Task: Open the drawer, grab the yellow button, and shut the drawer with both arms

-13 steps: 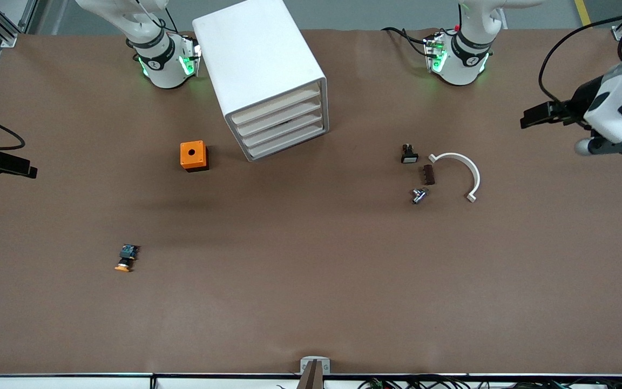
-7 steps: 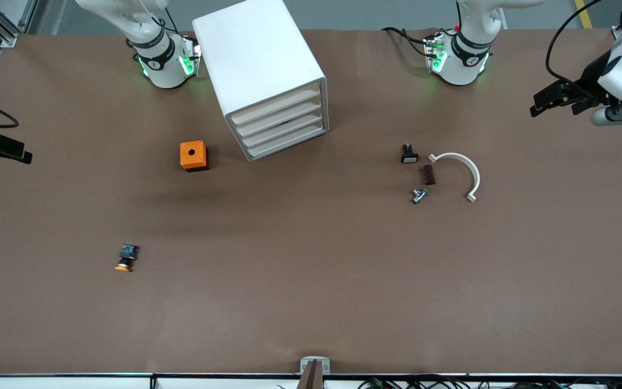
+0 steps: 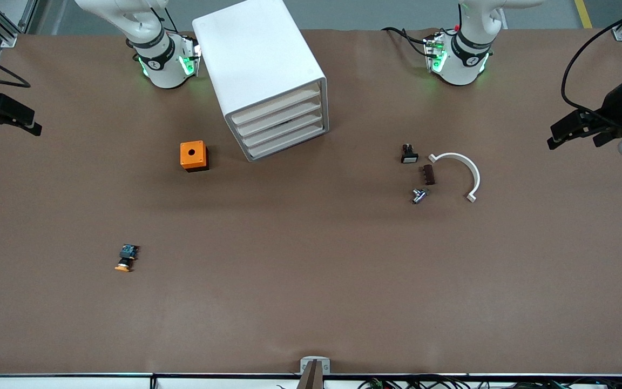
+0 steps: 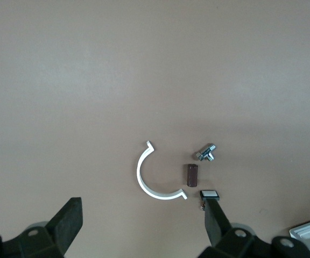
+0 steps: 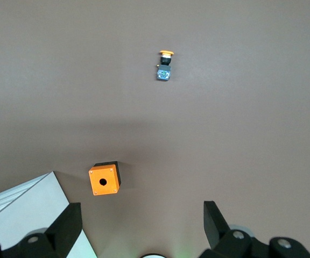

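Observation:
The white cabinet stands between the arm bases, and its four drawers are all shut. The button, with an orange cap and dark body, lies on the bare table nearer the front camera than the orange box, toward the right arm's end; it also shows in the right wrist view. My right gripper is open and empty, up over the table's edge at the right arm's end. My left gripper is open and empty, up over the left arm's end.
An orange cube with a round hole sits beside the cabinet. Toward the left arm's end lie a white curved part, a brown block, a metal part and a black part with a white face.
Both grippers have drawn back: the right one toward the robots' side of the table, the left one farther out toward its end. Nothing on the table has moved.

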Motion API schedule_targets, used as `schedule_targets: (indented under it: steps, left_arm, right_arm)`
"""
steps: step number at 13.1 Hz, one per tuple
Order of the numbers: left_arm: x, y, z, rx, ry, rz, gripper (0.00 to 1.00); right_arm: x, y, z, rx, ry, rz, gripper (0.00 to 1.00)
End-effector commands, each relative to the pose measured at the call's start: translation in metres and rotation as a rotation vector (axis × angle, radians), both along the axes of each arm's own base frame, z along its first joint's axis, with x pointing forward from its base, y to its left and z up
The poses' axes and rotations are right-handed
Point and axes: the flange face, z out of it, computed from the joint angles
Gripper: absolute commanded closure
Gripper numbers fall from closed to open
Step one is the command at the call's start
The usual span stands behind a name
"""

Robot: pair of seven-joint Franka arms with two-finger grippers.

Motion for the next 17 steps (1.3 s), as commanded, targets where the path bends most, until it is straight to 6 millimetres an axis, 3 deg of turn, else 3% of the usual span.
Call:
schedule_targets:
  steps: [1,6,9,17]
  left_arm:
    - [-0.003,0.004,0.012,0.025,0.005,-0.04,0.0]
    - [-0.005,0.003,0.015,0.026,0.002,-0.042,0.0]
    - [-0.005,-0.001,0.015,0.026,0.002,-0.036,0.0]
    - [-0.006,0.001,0.024,0.024,-0.015,-0.036,0.0]
  right_arm:
    - [-0.016,0.009,0.002,-0.019,-0.017,0.017,0.0]
    - [-0.026,0.006,0.004,-0.015,-0.022,0.011,0.0]
    - [-0.024,-0.007,0.004,-0.013,-0.031,-0.014,0.0]
    - [-0.024,0.001,0.004,-0.014,-0.031,0.0,0.0]
